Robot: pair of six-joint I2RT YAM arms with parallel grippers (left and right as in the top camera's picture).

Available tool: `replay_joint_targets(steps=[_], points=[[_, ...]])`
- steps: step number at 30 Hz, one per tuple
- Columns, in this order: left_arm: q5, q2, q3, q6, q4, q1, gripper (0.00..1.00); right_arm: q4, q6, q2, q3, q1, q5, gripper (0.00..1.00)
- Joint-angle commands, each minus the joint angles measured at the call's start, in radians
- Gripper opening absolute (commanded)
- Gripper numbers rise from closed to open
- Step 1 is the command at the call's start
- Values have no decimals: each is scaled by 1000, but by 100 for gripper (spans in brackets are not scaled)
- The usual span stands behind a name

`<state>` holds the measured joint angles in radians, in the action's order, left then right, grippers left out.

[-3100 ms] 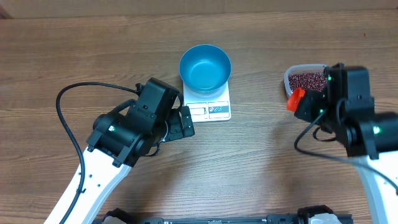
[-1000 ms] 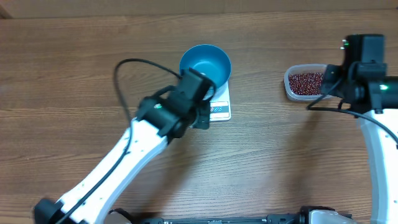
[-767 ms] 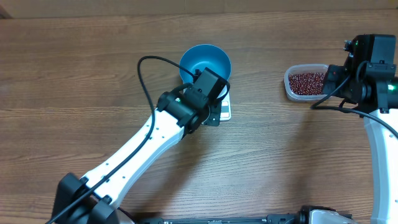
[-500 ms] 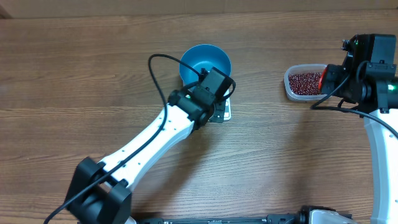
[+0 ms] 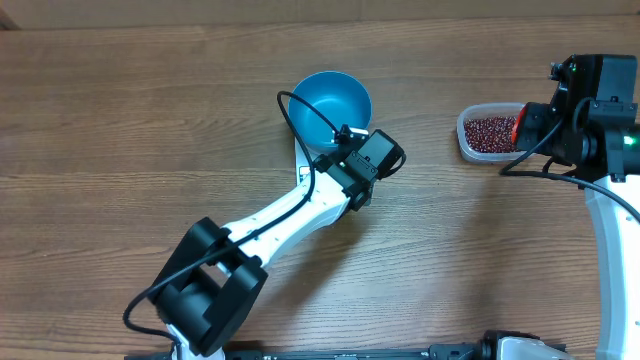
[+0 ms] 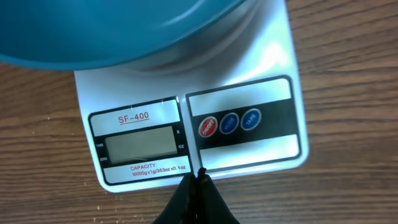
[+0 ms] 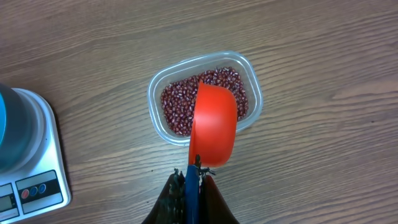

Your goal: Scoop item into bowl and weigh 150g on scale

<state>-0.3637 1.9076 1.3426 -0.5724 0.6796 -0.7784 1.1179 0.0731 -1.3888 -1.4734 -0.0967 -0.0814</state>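
Note:
The bright blue bowl (image 5: 330, 108) stands on the white scale (image 6: 186, 130), whose display is blank. My left gripper (image 6: 199, 177) is shut and empty, its tips at the scale's front edge between the display and the round buttons. In the overhead view the left wrist hides most of the scale. My right gripper (image 7: 198, 168) is shut on the blue handle of an orange-red scoop (image 7: 214, 124). The scoop is over the dark red beans (image 7: 174, 106), which lie in a clear tub (image 7: 252, 81). No beans show in the bowl.
The tub (image 5: 465, 140) sits at the table's right, about a bowl's width from the scale. The left arm stretches diagonally from the front edge to the scale. Its black cable loops over the bowl's near rim. Bare wooden tabletop (image 5: 120, 120) lies all round.
My left arm has swung right along the scale's front, its wrist now at the scale's right side. The right arm has moved back and to the right; the scoop now shows at the tub.

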Motion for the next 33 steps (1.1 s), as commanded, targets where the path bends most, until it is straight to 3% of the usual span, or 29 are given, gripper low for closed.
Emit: replay_joint_targets(steps=[1,33], points=[[-5,26,17,-26,-8,-2,4,-6,-7,-2,-33,0,6,4],[-4,35,-86,-1,-176,-8,5,-6,-7,-2,-33,0,6,4]])
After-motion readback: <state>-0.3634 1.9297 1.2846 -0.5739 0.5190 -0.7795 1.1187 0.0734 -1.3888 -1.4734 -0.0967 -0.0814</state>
